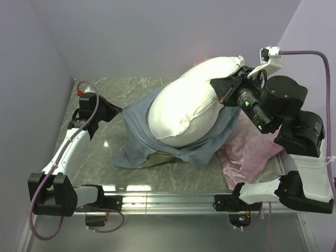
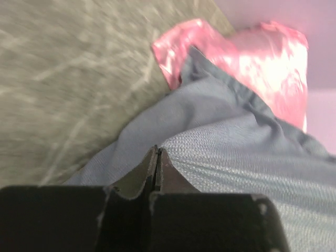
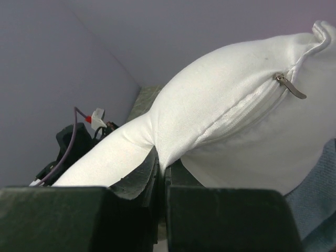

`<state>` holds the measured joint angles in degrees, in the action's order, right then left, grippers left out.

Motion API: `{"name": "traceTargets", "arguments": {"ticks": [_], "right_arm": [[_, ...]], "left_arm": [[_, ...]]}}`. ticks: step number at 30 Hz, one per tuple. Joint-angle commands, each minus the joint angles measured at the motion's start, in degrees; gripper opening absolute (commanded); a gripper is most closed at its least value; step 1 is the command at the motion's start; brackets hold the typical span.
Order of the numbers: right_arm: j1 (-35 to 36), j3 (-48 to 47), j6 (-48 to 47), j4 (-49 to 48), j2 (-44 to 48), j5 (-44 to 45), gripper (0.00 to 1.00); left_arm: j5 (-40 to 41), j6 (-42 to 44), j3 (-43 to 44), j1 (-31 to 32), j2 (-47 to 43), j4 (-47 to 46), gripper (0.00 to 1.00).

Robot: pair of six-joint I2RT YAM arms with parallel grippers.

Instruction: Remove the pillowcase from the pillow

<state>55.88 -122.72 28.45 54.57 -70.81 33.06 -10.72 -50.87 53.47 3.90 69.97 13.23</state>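
Note:
The white pillow (image 1: 184, 107) is tilted up off the table, its far end raised. My right gripper (image 1: 223, 96) is shut on a fold of the pillow's white cloth at its right side; in the right wrist view the cloth (image 3: 236, 105) is pinched between the jaws of that gripper (image 3: 164, 170). The grey-blue pillowcase (image 1: 139, 131) is bunched round the pillow's lower near end and is held up off the table. My left gripper (image 1: 119, 111) is shut on its left edge; in the left wrist view the cloth (image 2: 236, 157) spreads out from the tips of that gripper (image 2: 156, 152).
The pink satin cover (image 1: 249, 149) lies at the right under my right arm, and shows beyond the pillowcase in the left wrist view (image 2: 262, 58). The marble table (image 1: 105, 142) has lilac walls at the back and both sides. A zipper pull (image 3: 291, 86) hangs on the pillow's seam.

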Motion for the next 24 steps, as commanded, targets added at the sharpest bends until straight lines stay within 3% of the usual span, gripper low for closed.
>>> {"name": "traceTargets", "arguments": {"ticks": [1, 8, 12, 17, 24], "right_arm": [[-0.24, -3.85, -0.76, -15.01, 7.08, 2.62, 0.00], [-0.16, 0.00, -2.34, -16.07, 11.30, 4.11, 0.00], [-0.24, 5.81, -2.96, -17.30, 15.25, 6.57, 0.00], [-0.24, 8.46, -3.57, -17.21, 17.19, 8.77, 0.00], [-0.24, 8.11, -6.29, -17.38, 18.51, 12.47, 0.00]], "left_arm": [[13.59, 1.66, 3.13, -3.72, -0.10, 4.52, 0.00], [24.75, 2.36, 6.38, -6.97, 3.76, 8.55, 0.00], [22.23, -0.19, 4.62, -17.06, 1.57, 7.86, 0.00], [24.78, 1.21, 8.05, -19.98, 5.25, 10.41, 0.00], [23.82, 0.16, 6.12, -24.02, 7.10, 8.30, 0.00]]}}
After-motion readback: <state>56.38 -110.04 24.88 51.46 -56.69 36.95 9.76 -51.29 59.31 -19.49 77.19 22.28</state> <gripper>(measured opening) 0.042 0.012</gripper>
